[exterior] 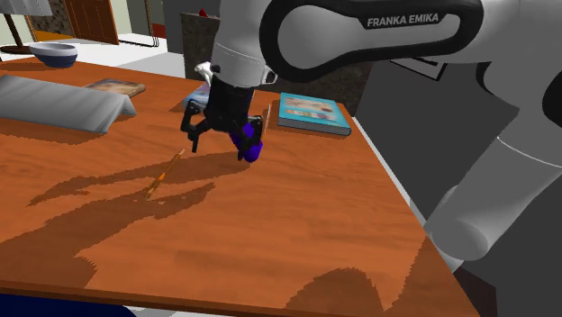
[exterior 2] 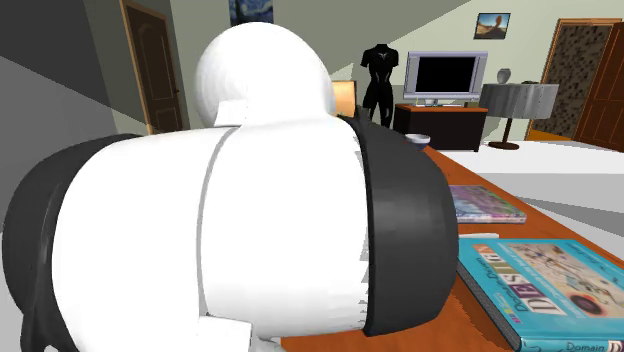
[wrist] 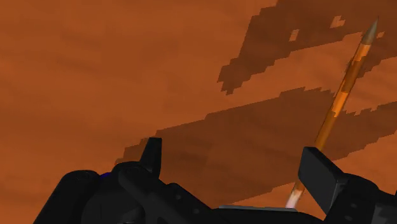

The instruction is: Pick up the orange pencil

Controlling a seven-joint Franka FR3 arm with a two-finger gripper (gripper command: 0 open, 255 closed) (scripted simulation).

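Observation:
The orange pencil (exterior: 165, 174) is thin and lies flat on the brown wooden table (exterior: 297, 225). It sits to the shoulder view's lower left of my black gripper (exterior: 222, 142), which hangs open a little above the tabletop with nothing between its fingers. In the wrist view the pencil (wrist: 340, 95) runs slantwise behind one finger (wrist: 323, 173), and its lower end shows just inside that finger. The other finger (wrist: 151, 154) stands far from it, with the gripper (wrist: 238, 165) midway between them over bare wood.
A teal book (exterior: 312, 113) lies near the table's far right edge, seen too in the second exterior view (exterior 2: 550, 290) beside another book (exterior 2: 486, 205). A grey bundle (exterior: 63, 101), a small book (exterior: 115, 87) and a bowl (exterior: 52, 54) sit far left. A blue-purple thing (exterior: 251, 141) shows by the gripper.

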